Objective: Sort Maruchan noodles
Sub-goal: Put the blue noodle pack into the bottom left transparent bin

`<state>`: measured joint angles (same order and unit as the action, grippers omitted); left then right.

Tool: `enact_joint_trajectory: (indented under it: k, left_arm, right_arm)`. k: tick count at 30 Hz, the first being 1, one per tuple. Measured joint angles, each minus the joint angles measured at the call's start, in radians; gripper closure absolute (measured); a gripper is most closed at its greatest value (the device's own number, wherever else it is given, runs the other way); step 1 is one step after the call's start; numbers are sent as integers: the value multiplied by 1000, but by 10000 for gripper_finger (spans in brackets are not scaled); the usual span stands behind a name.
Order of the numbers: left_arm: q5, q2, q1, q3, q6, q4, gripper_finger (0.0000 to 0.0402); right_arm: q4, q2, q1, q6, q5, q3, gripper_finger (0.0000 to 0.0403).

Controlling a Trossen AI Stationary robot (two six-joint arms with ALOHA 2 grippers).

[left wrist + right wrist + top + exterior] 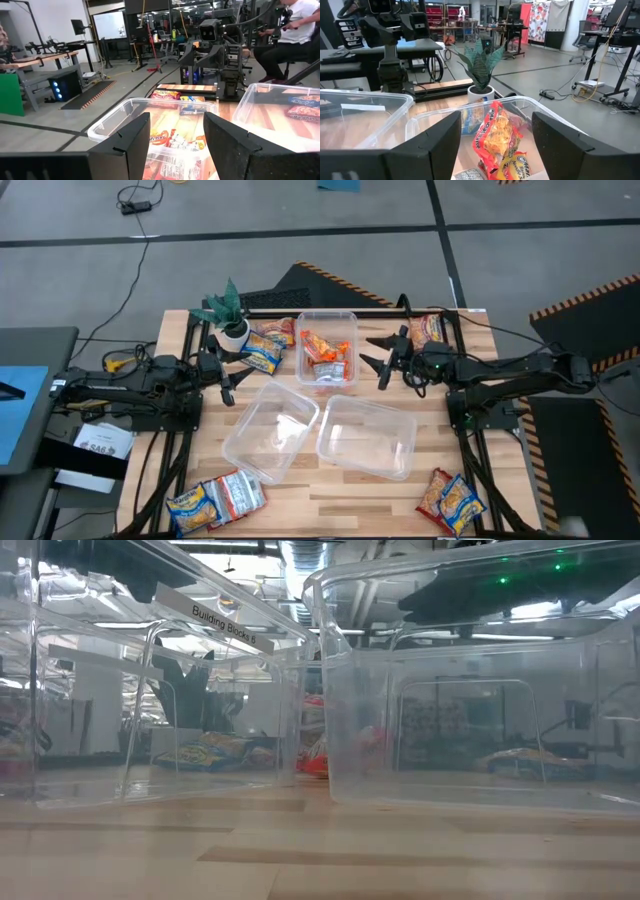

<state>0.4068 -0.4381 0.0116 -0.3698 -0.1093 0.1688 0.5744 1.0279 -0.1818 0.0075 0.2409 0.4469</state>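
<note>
The Maruchan noodles are scattered. Several orange packets and a silver one lie in the far clear tub (327,348), where an orange packet (496,135) stands tilted. More packets lie beside the plant (262,350), at the far right (425,330), at the near-left corner (215,500) and at the near right (452,502). My left gripper (230,380) (176,122) hovers open just left of the far tub. My right gripper (373,352) (496,122) hovers open just right of it. Both point at the tub and hold nothing.
Two clear tubs (270,430) (367,437) sit side by side on the near half of the table and fill the low view (470,690). A small potted plant (230,315) stands at the far left. A seated person (292,30) shows beyond the table.
</note>
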Motion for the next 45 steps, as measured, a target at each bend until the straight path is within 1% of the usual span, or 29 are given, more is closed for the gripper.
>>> enact_joint_trajectory:
  k: [6, 23, 25, 27, 30, 31, 32, 33, 34, 37, 38, 40, 43, 45]
  left_arm:
    - [0, 0, 0, 0, -8, 0, 226]
    - [5, 0, 0, 0, -7, -1, 226]
    - [57, -10, 0, 0, 49, -3, 226]
    - [169, -30, 0, 0, 125, -16, 226]
    - [350, -80, -11, 0, 187, -69, 226]
    - [382, -101, -26, 0, 217, -93, 226]
    - [392, -122, -46, -5, 256, -130, 226]
    - [379, -146, -70, -14, 303, -172, 226]
    - [340, -173, -98, -28, 353, -220, 226]
    - [187, -244, -182, -69, 499, -376, 226]
    - [157, -269, -207, -77, 534, -420, 226]
    - [151, -311, -248, -81, 564, -473, 226]
    - [187, -358, -307, -83, 591, -495, 226]
    - [173, -388, -343, -83, 604, -501, 226]
  right_arm:
    - [2, 0, -8, 123, 13, 0, 138]
    - [0, 0, -17, 124, 22, 0, 138]
    - [0, 0, -17, 124, 22, 0, 138]
    - [-3, 0, -17, 124, 22, 0, 138]
    - [-9, 0, -17, 124, 22, 0, 138]
    - [-10, 0, -17, 124, 22, 0, 138]
    - [-12, 0, -17, 124, 22, 0, 138]
    - [-13, 0, -17, 124, 22, 0, 138]
    - [-14, 0, -17, 124, 23, 0, 138]
    - [-15, 0, -17, 124, 23, 0, 138]
    - [-15, 0, -17, 124, 23, 0, 138]
    - [-15, 0, -17, 124, 23, 0, 138]
    - [-16, 0, -17, 124, 23, 0, 138]
    - [-17, 0, -17, 124, 23, 0, 138]
